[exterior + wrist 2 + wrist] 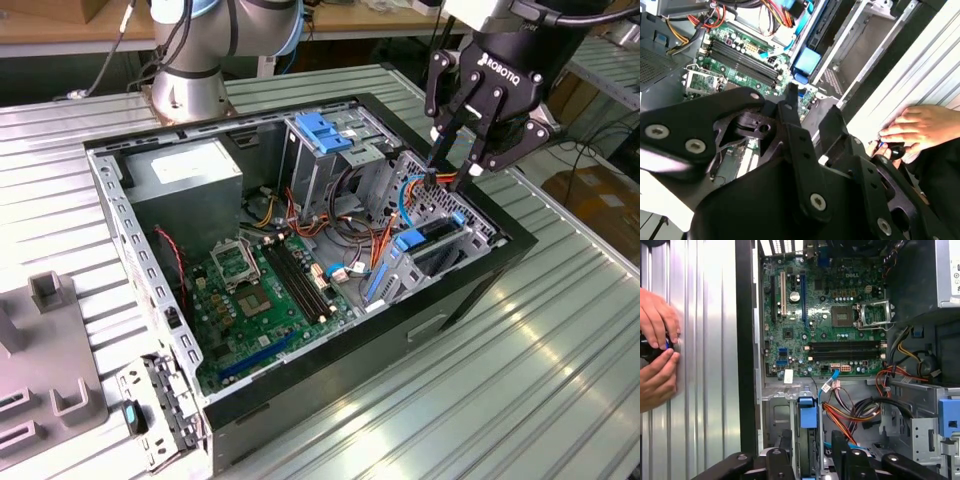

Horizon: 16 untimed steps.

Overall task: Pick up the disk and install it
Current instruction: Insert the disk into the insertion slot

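Black fingers point(841, 452), spread apart, hang just above the blue-railed disk point(438, 238) sitting in the metal drive cage point(425, 203).

Disk point(438, 238) sits inside the metal drive cage point(440, 200), at the corner of the open computer case point(118, 215) toward the exterior view's right, not loose on the surface. Dark body, slid into the cage slot and tilted. Only its upper edge and a strip of dark side show, and the label face is hidden. Blue plastic rails point(410, 241) run along it, with blue ends sticking out at both ends of the slot. In the first wrist view the disk point(808, 417) is edge-on, a narrow strip with a blue tab at the end nearer the motherboard point(825, 315). Can't tell whether it is fully seated.
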Motion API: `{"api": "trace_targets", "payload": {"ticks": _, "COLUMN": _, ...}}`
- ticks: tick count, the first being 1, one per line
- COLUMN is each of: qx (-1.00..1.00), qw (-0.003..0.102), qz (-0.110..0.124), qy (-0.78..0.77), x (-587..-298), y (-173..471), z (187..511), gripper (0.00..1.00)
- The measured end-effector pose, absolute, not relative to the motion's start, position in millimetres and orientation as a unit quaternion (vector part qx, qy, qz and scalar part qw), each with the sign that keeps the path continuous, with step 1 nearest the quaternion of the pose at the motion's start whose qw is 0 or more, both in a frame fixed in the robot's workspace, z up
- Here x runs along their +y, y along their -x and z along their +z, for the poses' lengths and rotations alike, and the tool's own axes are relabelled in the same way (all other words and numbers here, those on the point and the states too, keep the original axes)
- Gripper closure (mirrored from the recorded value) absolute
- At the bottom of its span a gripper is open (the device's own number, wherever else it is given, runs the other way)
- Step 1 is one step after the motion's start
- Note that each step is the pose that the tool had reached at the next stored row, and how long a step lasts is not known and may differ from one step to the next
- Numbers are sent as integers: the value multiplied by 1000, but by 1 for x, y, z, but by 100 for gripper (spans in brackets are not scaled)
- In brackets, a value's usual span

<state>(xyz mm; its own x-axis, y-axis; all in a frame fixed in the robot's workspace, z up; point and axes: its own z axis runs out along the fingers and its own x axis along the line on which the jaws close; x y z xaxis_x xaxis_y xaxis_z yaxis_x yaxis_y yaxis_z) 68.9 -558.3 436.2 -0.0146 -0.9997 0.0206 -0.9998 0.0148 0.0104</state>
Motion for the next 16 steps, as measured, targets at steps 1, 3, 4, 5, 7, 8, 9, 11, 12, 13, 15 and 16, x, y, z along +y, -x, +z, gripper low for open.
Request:
{"api": "trace_targets", "payload": {"ticks": 1, "qx": -712, "qw": 11, "qz": 4, "qy": -702, "x": -558, "y": -69, "z": 434, "gripper": 55}}
{"api": "trace_targets", "payload": {"ticks": 3, "qx": -712, "qw": 11, "qz": 4, "qy": -702, "x": -558, "y": -70, "z": 428, "gripper": 55}}
{"api": "trace_targets", "payload": {"ticks": 4, "qx": -712, "qw": 11, "qz": 3, "qy": -702, "x": -558, "y": -70, "z": 427, "gripper": 55}}
{"api": "trace_targets", "payload": {"ticks": 5, "qx": -712, "qw": 11, "qz": 3, "qy": -702, "x": -558, "y": -71, "z": 424, "gripper": 57}}
{"api": "trace_targets", "payload": {"ticks": 7, "qx": -712, "qw": 11, "qz": 3, "qy": -702, "x": -558, "y": -74, "z": 418, "gripper": 70}}
{"api": "trace_targets", "payload": {"ticks": 8, "qx": -712, "qw": 11, "qz": 3, "qy": -702, "x": -558, "y": -75, "z": 416, "gripper": 70}}
{"api": "trace_targets", "payload": {"ticks": 9, "qx": -712, "qw": 11, "qz": 4, "qy": -702, "x": -559, "y": -76, "z": 414, "gripper": 82}}
{"api": "trace_targets", "payload": {"ticks": 11, "qx": -712, "qw": 11, "qz": 3, "qy": -702, "x": -560, "y": -79, "z": 409, "gripper": 88}}
{"api": "trace_targets", "payload": {"ticks": 12, "qx": -712, "qw": 11, "qz": 3, "qy": -702, "x": -560, "y": -80, "z": 406, "gripper": 89}}
{"api": "trace_targets", "payload": {"ticks": 13, "qx": -712, "qw": 11, "qz": 3, "qy": -702, "x": -561, "y": -81, "z": 404, "gripper": 89}}
{"api": "trace_targets", "payload": {"ticks": 15, "qx": -712, "qw": 11, "qz": 3, "qy": -702, "x": -562, "y": -82, "z": 401, "gripper": 89}}
{"api": "trace_targets", "payload": {"ticks": 16, "qx": -712, "qw": 11, "qz": 4, "qy": -702, "x": -563, "y": -83, "z": 399, "gripper": 89}}
